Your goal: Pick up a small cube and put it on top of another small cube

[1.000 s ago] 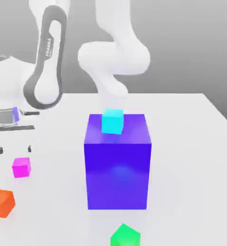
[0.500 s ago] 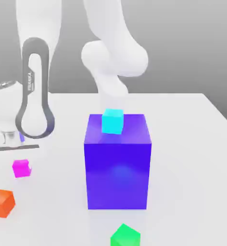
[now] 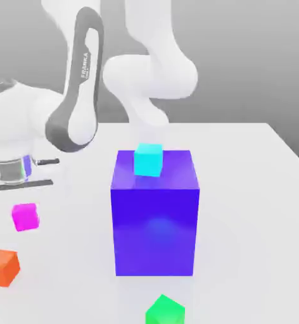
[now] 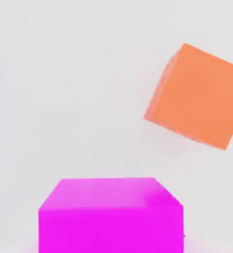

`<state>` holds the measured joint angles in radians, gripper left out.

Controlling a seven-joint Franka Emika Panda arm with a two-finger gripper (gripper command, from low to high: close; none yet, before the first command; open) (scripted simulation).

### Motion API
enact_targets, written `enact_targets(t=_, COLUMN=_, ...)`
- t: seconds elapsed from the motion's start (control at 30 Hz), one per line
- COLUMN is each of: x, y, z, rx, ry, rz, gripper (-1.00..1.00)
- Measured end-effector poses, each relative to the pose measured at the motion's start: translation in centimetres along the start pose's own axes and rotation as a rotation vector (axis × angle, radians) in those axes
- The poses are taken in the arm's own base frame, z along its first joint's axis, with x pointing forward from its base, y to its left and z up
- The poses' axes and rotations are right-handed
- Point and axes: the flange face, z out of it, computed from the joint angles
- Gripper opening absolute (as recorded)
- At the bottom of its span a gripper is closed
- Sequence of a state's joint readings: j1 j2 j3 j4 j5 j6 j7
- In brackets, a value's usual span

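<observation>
While shut on the magenta cube (image 4: 111,212): tool; orange cube (image 4: 195,96) nearby.

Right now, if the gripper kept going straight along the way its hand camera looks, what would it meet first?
Most likely the bare white table, not the held magenta cube, which sits low and central in the hand view. The orange cube lies off to one side, apart from it.

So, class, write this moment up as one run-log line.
gripper: shut, holding the magenta cube | magenta cube: in the gripper, beside orange cube | cyan cube: atop large blue block | green cube: on table
</observation>
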<state>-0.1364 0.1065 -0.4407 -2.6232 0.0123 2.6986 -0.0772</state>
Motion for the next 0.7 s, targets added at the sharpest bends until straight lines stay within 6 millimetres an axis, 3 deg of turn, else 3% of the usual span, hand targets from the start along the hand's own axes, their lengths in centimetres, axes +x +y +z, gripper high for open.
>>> enact_targets(t=0.2, x=3.1, y=-13.2, z=-2.6, rx=-0.039, ry=0.011, rz=-0.077, gripper=-1.00)
enact_targets(t=0.37, x=0.9, y=-25.9, z=-3.8, rx=0.008, ry=0.023, rz=-0.098, gripper=-1.00)
enact_targets(t=0.43, x=0.0, y=-29.2, z=-2.3, rx=0.030, ry=0.024, rz=-0.097, gripper=-1.00)
enact_targets(t=0.5, x=-0.2, y=-30.2, z=0.3, rx=0.036, ry=0.024, rz=-0.097, gripper=-1.00)
enact_targets(t=0.53, x=-0.3, y=-30.3, z=1.6, rx=0.037, ry=0.025, rz=-0.097, gripper=1.00)
enact_targets(t=0.7, x=-0.3, y=-30.3, z=1.6, rx=0.037, ry=0.025, rz=-0.097, gripper=1.00)
